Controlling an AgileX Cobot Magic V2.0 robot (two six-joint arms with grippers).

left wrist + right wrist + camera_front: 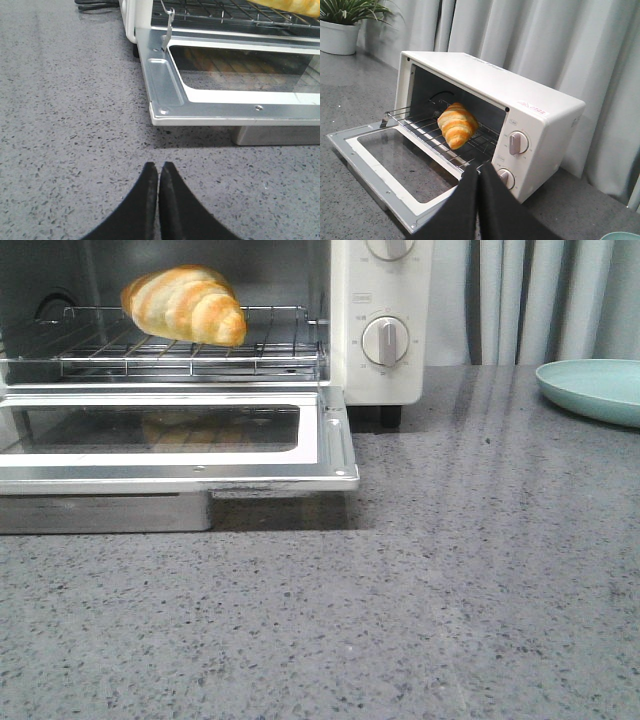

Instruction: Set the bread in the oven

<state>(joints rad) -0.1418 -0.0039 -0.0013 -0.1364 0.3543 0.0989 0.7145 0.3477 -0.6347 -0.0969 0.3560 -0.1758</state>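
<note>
In the front view, your bread [186, 304] sits on the wire rack [190, 352] inside the open oven [375, 380], at the upper left of the frame. The glass door [180, 445] hangs folded down flat in front of it, and the glass faintly reflects the roll. Two round dials [385, 341] line the cream side panel. A pale green plate [595, 388] rests at the right edge of the grey speckled counter [400, 610]. Your left gripper [159, 172] shows at the bottom of its wrist view, fingers pressed together and holding nothing (it is over bare counter, near the door's corner). Your right gripper [478, 175] is likewise closed and empty, with the oven and a potted plant [345, 25] behind.
</note>
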